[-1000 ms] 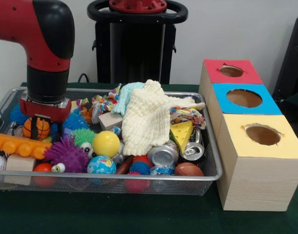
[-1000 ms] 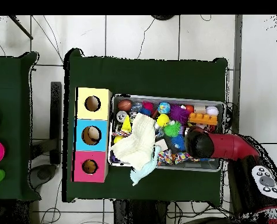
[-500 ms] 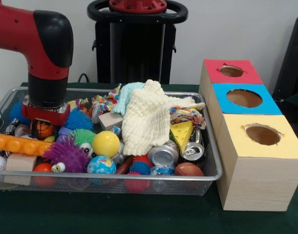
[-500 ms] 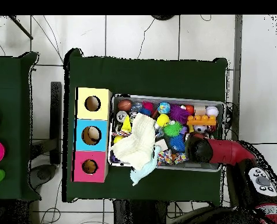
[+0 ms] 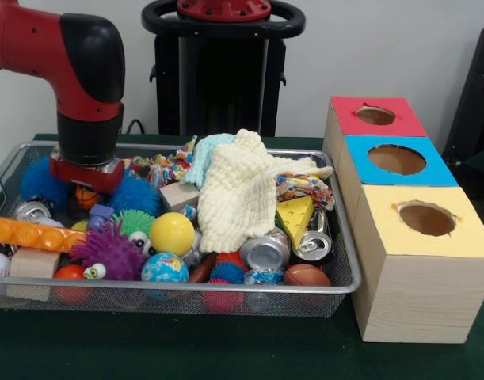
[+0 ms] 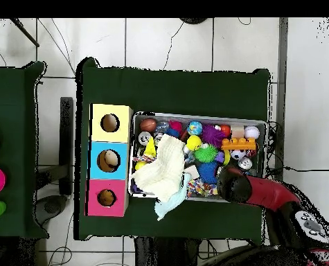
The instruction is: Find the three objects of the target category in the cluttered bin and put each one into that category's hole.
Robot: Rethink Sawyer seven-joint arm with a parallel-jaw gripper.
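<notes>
A wire mesh bin (image 5: pixel 226 291) holds a heap of toys, balls, cans and a cream cloth (image 5: pixel 238 190). My gripper (image 5: pixel 85 192) is down at the bin's back left corner, between two blue spiky balls (image 5: pixel 135 195). A small orange basketball (image 5: pixel 86 197) shows right under its red base, and the gripper appears shut on it; the fingers are mostly hidden. From overhead only the arm's wrist (image 6: pixel 231 183) shows, over the bin's lower right rim. Three boxes with round holes stand beside the bin: red (image 5: pixel 344 115), blue (image 5: pixel 436 171), yellow (image 5: pixel 424 261).
Near the gripper lie an orange toy brick (image 5: pixel 36 235), a purple spiky ball (image 5: pixel 108 249), a silver can (image 5: pixel 32 210), a yellow ball (image 5: pixel 172 233) and a wooden block (image 5: pixel 32 265). Crushed cans (image 5: pixel 265 252), a cheese wedge (image 5: pixel 295 216) and a small football (image 5: pixel 306 275) sit on the right.
The arm has moved towards the bin's back edge and slightly right in the front view, and the small basketball has gone with it. A silver can and blue spiky ball now show.
</notes>
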